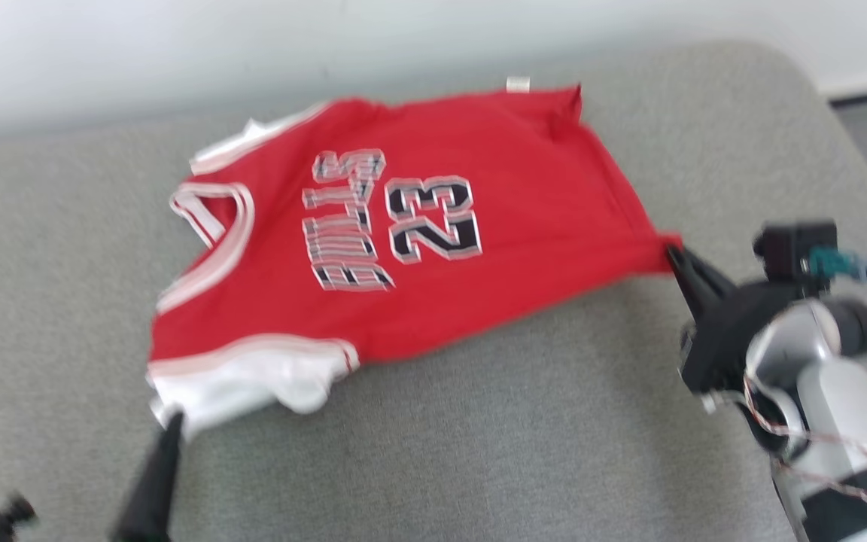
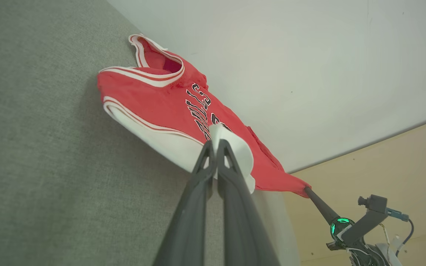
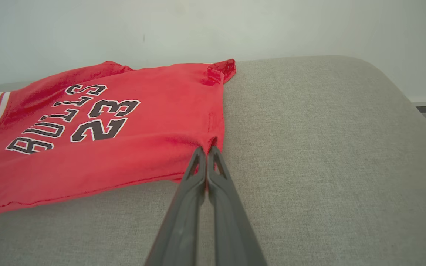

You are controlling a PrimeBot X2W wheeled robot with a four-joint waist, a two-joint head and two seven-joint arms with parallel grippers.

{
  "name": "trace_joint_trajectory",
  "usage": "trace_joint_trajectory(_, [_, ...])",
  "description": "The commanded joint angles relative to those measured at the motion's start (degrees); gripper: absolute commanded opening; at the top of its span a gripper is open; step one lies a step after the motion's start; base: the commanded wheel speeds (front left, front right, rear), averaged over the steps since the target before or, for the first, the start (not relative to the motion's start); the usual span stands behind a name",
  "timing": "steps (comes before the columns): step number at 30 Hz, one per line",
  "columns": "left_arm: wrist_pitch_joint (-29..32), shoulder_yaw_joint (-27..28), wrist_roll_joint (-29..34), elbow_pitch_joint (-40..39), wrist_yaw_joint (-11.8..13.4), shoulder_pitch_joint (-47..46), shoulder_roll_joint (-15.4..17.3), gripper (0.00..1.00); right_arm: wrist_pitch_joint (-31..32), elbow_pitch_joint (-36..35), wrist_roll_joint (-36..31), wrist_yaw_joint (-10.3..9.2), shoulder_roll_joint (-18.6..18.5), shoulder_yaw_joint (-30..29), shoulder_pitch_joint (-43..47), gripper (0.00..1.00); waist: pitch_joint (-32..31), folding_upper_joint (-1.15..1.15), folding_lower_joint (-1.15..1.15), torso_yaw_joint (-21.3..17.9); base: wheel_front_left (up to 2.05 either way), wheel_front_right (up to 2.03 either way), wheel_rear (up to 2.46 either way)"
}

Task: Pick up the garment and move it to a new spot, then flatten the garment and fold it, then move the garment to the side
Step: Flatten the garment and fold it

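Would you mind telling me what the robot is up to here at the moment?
The robot is handling a red Bulls number 23 jersey on a grey upholstered cushion. Its left gripper is shut on the white fabric at the jersey's shoulder end, and its right gripper is shut on a red corner of the hem. The jersey is spread between them, print up and not yet folded, rumpled at the white end.

Red garment (image 1: 539,196), white-striped trim, black lettering outlined white; grey cushion (image 1: 479,452); white wall (image 1: 177,45).

Seemingly "BULLS", 23 on jersey (image 3: 161,122)
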Motion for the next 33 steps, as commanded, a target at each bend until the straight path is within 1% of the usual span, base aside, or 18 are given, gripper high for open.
trace_joint_trajectory(1, [0.0,-0.53,-0.59,0.22,-0.5,2.34,-0.39,0.0,0.44,-0.28,0.01,-0.12,0.0,-0.95,2.39,0.0,-6.24,0.01,0.02,0.42,0.0,0.0,0.0])
trace_joint_trajectory(4, [1.06,-2.58,-2.43,0.98,-1.11,6.82,-1.2,0.0,1.46,-0.57,-1.17,-0.12,0.37,-3.13,6.52,0.0,-8.29,0.01,0.02,1.16,0.0,0.0,0.0])
trace_joint_trajectory(7, [2.41,-4.49,-3.64,1.66,-1.72,10.29,-1.34,0.0,1.99,-0.98,-1.87,-0.12,1.39,-5.99,10.56,0.0,-9.99,0.01,0.02,2.03,0.0,0.0,0.0])
trace_joint_trajectory(13, [2.86,-6.19,-5.8,3.35,-2.28,14.72,-2.56,0.0,2.61,-1.94,-4.88,-0.12,3.34,-11.67,17.59,0.0,-12.33,0.01,0.02,3.39,0.0,0.0,0.0])
trace_joint_trajectory(17, [4.89,-7.75,-7.69,3.46,-2.47,16.99,-2.51,0.0,2.91,-3.14,-7.61,-0.12,4.51,-15.12,20.61,0.0,-12.79,0.01,0.02,3.56,0.0,0.0,0.0])
trace_joint_trajectory(22, [7.64,-8.79,-10.13,2.82,-1.7,19.52,-1.52,0.0,4.11,-4.85,-11.01,-0.12,5.81,-18.21,23.51,0.0,-12.68,0.01,0.02,3.46,0.0,0.0,0.0])
trace_joint_trajectory(25, [8.85,-9.56,-10.77,2.48,-1.35,20.34,-1.13,0.0,5.15,-5.67,-12.76,-0.12,6.25,-19.01,24.81,0.0,-12.38,0.01,0.02,3.38,0.0,0.0,0.0])
trace_joint_trajectory(28, [8.2,-9.37,-9.96,2.69,-1.26,19.93,-1.5,0.0,5.4,-6.09,-13.73,-0.12,6.4,-19.1,25.3,0.0,-11.93,0.01,0.02,3.29,0.0,0.0,0.0])
trace_joint_trajectory(33, [4.74,-8.21,-6.81,3.46,-1.84,17.03,-2.66,0.0,5.09,-5.16,-14.38,-0.12,6.84,-18.06,24.9,0.0,-11.33,0.01,0.02,3.22,0.0,0.0,0.0])
